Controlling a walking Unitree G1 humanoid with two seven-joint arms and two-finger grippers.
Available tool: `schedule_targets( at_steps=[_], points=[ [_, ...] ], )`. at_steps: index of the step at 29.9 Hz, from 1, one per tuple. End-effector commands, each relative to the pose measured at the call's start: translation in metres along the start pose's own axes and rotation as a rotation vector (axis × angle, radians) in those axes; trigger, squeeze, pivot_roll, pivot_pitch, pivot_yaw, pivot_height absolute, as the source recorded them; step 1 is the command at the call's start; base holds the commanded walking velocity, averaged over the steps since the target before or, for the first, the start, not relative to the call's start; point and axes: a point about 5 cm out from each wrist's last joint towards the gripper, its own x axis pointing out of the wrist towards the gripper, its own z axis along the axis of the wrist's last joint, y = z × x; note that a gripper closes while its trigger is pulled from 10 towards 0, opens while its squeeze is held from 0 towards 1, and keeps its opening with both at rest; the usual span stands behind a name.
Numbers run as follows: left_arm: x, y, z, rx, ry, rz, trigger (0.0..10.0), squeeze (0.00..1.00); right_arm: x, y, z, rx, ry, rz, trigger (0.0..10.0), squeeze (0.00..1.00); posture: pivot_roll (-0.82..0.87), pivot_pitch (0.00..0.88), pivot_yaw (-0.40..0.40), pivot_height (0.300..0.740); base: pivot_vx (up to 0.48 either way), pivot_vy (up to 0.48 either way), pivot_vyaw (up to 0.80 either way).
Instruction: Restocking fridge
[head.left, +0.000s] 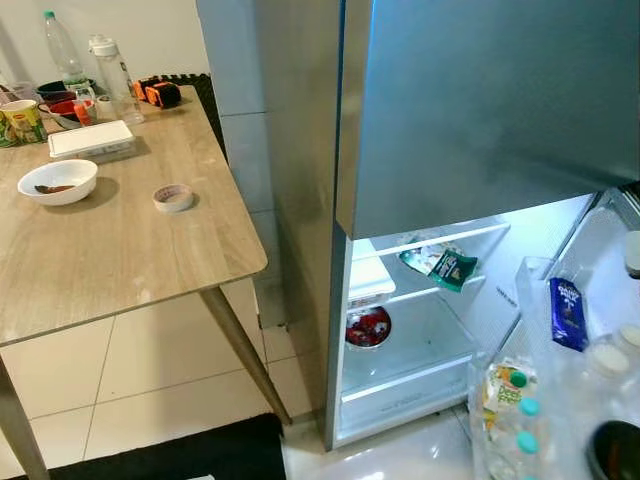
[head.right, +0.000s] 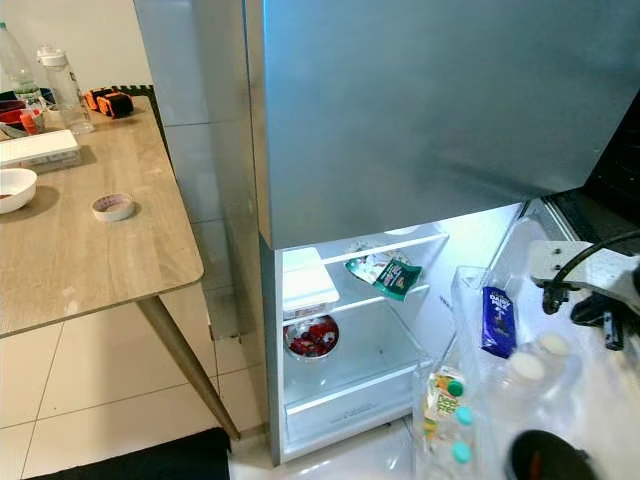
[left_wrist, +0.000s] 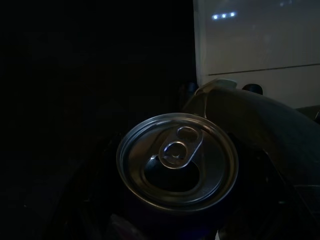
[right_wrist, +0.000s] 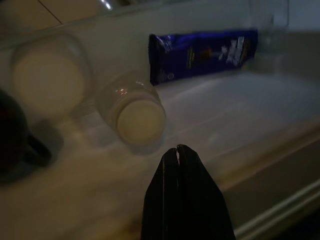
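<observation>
Left wrist view shows the left gripper (left_wrist: 175, 220) pinching a can (left_wrist: 177, 159) — rigid, smooth, dent-prone, best held mid-body — while the right gripper (right_wrist: 177, 149), fingers pressed together, hovers near the fridge (head.left: 300, 200) door shelf.

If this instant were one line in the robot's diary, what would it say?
fridge: lower door open | left gripper: holding can | right gripper: shut, empty, at door shelf near blue packet
</observation>
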Motion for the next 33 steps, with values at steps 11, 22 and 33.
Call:
schedule_targets(
  at_steps=[11,22,33],
  points=[
    [0.0,-0.002,-0.001,-0.003,0.004,-0.005,10.0,0.0,0.005,-0.004,0.007,-0.006,-0.021,-0.057,10.0,0.0,-0.11,0.0,-0.02,0.74,0.0,0.0,0.0],
    [0.0,-0.002,0.001,0.001,0.0,-0.006,10.0,0.0,0.008,0.021,0.08,-0.158,-0.519,0.19,10.0,0.0,-0.12,0.0,-0.017,0.74,0.0,0.0,0.0],
    [0.001,-0.002,0.001,-0.002,0.0,-0.007,10.0,0.0,0.079,0.098,0.118,-0.186,-0.606,0.506,10.0,0.0,-0.12,0.0,-0.017,0.74,0.0,0.0,0.0]
  ],
)
